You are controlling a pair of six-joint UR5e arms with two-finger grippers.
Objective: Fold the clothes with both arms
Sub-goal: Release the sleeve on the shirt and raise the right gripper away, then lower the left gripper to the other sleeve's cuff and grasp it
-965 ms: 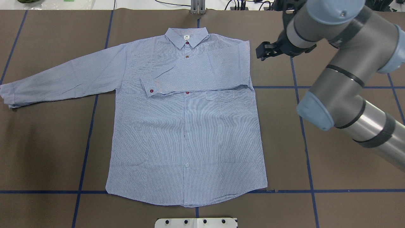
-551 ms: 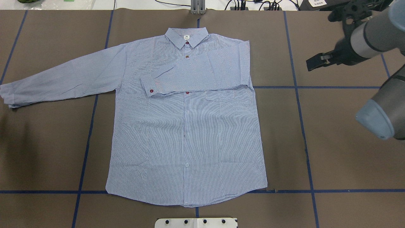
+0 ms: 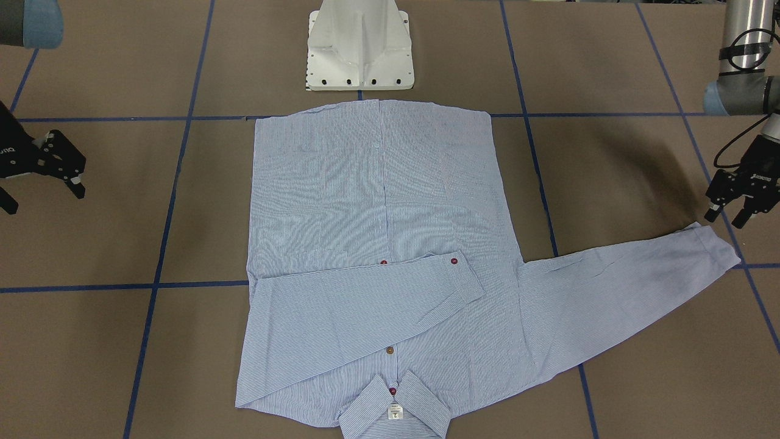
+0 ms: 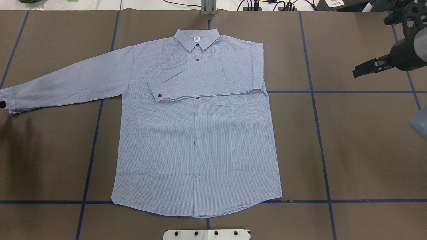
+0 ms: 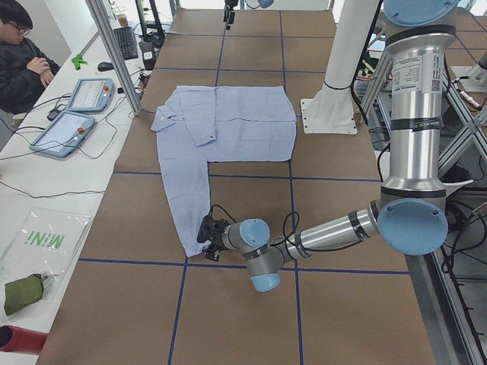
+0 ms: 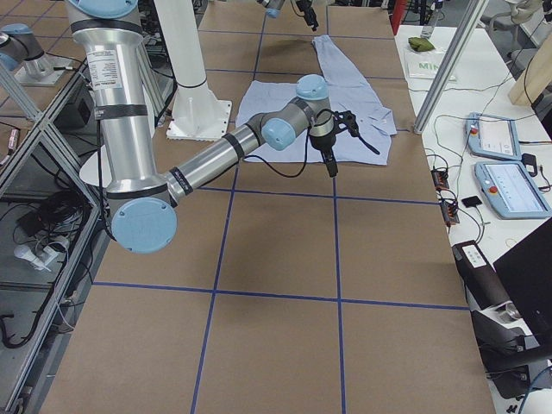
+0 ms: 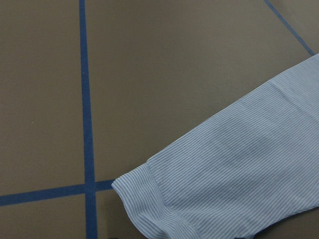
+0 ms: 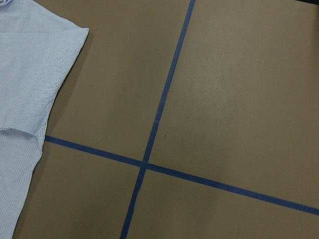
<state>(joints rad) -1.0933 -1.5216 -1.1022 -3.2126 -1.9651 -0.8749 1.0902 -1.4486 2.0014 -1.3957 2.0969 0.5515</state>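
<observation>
The light blue striped shirt (image 4: pixel 196 133) lies flat, front up, with its collar (image 4: pixel 197 38) at the far side. One sleeve is folded across the chest and ends in a cuff (image 4: pixel 156 91). The other sleeve (image 4: pixel 66 83) stretches out to the view's left. My left gripper (image 3: pixel 725 218) hangs open just beside that sleeve's cuff (image 3: pixel 710 244), apart from it; the left wrist view shows the cuff (image 7: pixel 149 209) below. My right gripper (image 3: pixel 42 196) is open and holds nothing, well off the shirt's folded side (image 8: pixel 30 74); it also shows as the right gripper (image 4: pixel 358 71) overhead.
Blue tape lines (image 4: pixel 317 91) cross the brown table cover. The white pedestal base (image 3: pixel 361 46) stands at the shirt's hem side. A seated person (image 5: pixel 23 61), control tablets (image 5: pixel 76 114) and a metal post (image 5: pixel 114 53) are along the far table edge.
My right arm has swung away from the shirt's folded shoulder toward the table's right edge. A bit of my left gripper has come into view by the outstretched cuff. The shirt has not moved.
</observation>
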